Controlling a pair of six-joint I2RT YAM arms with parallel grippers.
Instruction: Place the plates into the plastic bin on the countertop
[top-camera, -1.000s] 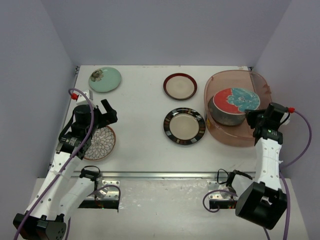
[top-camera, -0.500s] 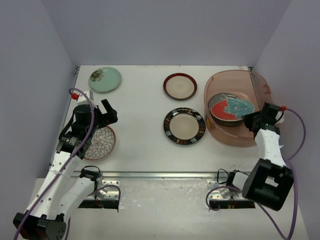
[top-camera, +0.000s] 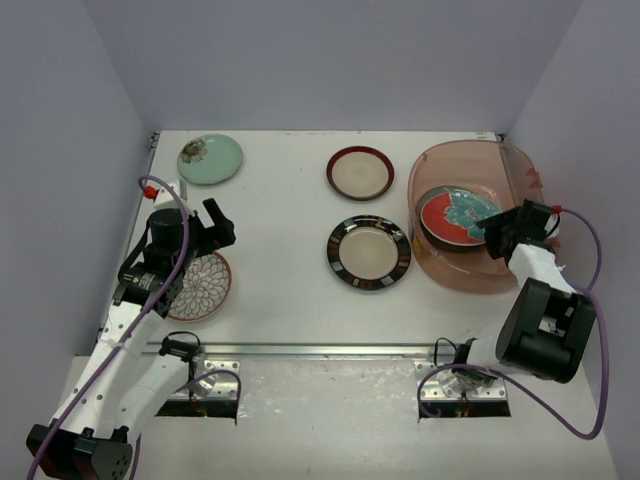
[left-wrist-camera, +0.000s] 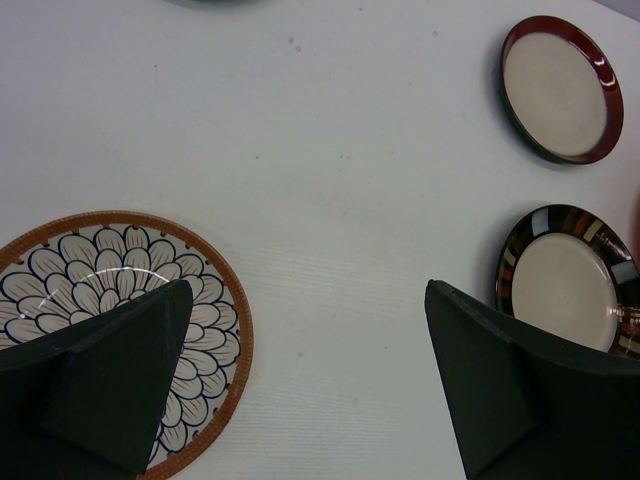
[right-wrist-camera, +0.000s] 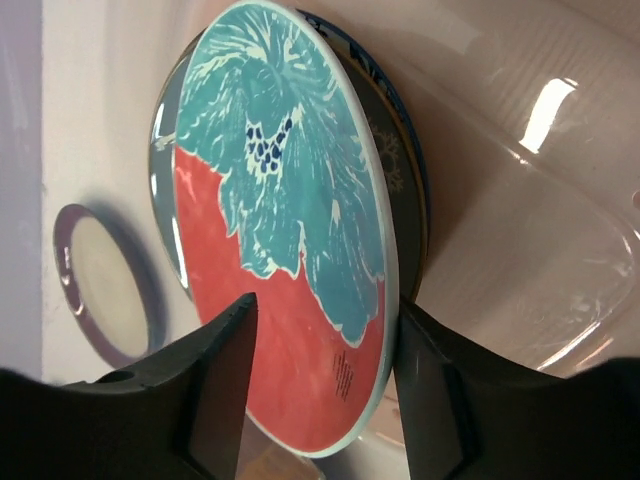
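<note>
White desk (top-camera: 280, 200): a petal plate (left-wrist-camera: 100, 260) lies below our wide-spread left gripper (left-wrist-camera: 308, 295); our parted right gripper (right-wrist-camera: 325, 305) straddles the floral plate (right-wrist-camera: 280, 230) in the bin (top-camera: 470, 152).

Pale lavender walls (top-camera: 330, 60) — three sides, soft even light

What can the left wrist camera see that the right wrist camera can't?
Only the left wrist camera shows the petal-pattern plate, with the left gripper open wide above the countertop. Only the right wrist camera shows the red-teal floral plate lying on other plates inside the plastic bin, the right gripper open around its edge. Both show a cream-centred plate on the white countertop. The left view has two, the maroon-rimmed plate and the black-rimmed plate; through the bin wall, the right view's one is too blurry to tell which.
</note>
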